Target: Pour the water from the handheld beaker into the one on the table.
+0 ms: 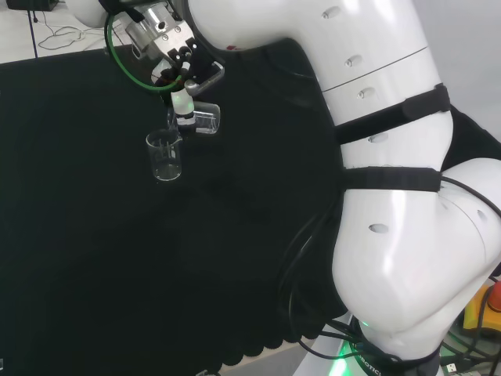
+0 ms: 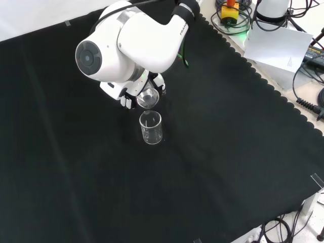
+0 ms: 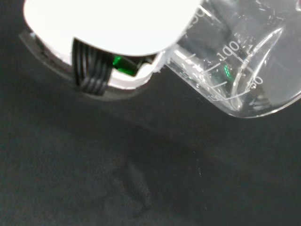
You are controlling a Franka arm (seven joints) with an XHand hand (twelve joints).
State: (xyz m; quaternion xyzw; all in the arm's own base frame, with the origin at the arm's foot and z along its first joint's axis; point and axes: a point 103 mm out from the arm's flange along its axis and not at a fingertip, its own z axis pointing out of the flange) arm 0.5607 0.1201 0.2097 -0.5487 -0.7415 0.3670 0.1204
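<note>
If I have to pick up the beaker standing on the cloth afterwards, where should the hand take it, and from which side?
Probably round the straight side wall at mid-height. The standing beaker is upright with its mouth open upward, so a top grasp would only catch the thin rim. In the front view, come from the top, where the hand already is, holding the tilted beaker.

Bench (image 2: pixel 228 152) is wearing black cloth with scalloped edge; one clear beaker (image 2: pixel 151 127) is standing upright on it, mid-cloth.
</note>
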